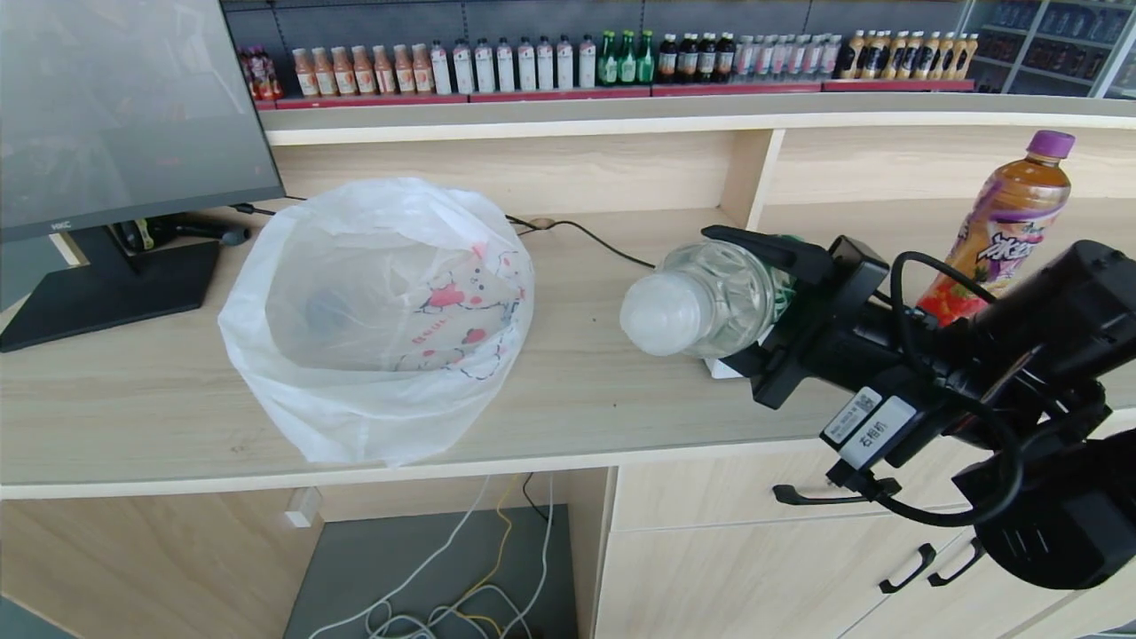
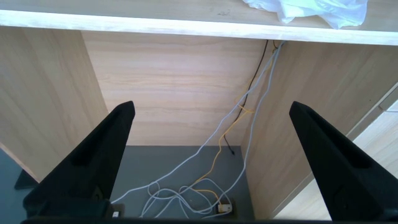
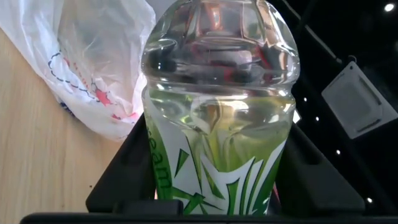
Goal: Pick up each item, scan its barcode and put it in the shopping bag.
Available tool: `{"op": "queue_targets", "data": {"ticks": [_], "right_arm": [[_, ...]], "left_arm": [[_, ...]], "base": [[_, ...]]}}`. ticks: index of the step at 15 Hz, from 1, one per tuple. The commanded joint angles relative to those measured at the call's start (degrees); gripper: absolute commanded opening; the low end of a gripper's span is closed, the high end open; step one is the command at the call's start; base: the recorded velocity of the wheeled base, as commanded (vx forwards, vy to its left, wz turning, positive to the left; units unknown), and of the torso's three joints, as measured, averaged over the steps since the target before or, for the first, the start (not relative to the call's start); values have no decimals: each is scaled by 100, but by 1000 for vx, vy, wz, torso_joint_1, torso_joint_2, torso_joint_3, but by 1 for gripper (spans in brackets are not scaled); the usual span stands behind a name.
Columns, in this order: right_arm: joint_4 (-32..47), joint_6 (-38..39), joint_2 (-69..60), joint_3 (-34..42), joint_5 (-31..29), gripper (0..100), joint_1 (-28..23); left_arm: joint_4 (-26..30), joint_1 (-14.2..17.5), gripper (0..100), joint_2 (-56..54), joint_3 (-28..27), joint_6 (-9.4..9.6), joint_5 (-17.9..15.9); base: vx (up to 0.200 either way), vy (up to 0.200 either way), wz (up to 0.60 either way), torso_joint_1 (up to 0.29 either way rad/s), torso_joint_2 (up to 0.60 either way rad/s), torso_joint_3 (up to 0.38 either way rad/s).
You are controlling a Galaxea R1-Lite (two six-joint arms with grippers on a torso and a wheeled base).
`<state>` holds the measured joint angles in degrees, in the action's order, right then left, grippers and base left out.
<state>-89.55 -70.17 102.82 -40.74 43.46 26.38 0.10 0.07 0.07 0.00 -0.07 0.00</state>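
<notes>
Right fingers [image 1: 759, 247]: clamped on water bottle [image 1: 710, 302], held sideways above desk [image 1: 577, 390], near shopping bag [image 1: 382, 319]. Left fingers [image 2: 93, 168]: spread wide, empty. Bottle likely full, heavyish, smooth, slightly yielding. Best taken mid-body, over the label.

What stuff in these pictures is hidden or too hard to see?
1. Inside the shopping bag, head view: a dark shape shows through the cloudy plastic, but what it is stays unclear.
2. Barcode on the clear bottle, head and right wrist views: the right end effector covers much of the label.
3. Base of the tea bottle, head view: behind the right arm.
4. Shelf bottles, head view: too small to identify.
</notes>
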Motion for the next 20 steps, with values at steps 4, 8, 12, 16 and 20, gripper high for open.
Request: {"op": "queue_targets", "data": {"ticks": [4, 8, 12, 16, 20], "right_arm": [[-1, 56, 432, -101, 145, 0, -63], [-45, 117, 591, -109, 154, 0, -151], [-45, 188, 652, -127, 154, 0, -221], [-45, 179, 661, -109, 154, 0, -230], [-45, 179, 652, -101, 154, 0, -230]], "left_arm": [[-1, 1, 100, 1, 0, -1, 0], [-1, 1, 100, 1, 0, -1, 0], [-1, 1, 100, 1, 0, -1, 0], [-1, -7, 100, 1, 0, -1, 0], [-1, 1, 100, 1, 0, -1, 0]], "base": [[0, 0, 0, 0, 0, 0], [0, 0, 0, 0, 0, 0], [0, 0, 0, 0, 0, 0], [0, 0, 0, 0, 0, 0], [0, 0, 0, 0, 0, 0]]}}
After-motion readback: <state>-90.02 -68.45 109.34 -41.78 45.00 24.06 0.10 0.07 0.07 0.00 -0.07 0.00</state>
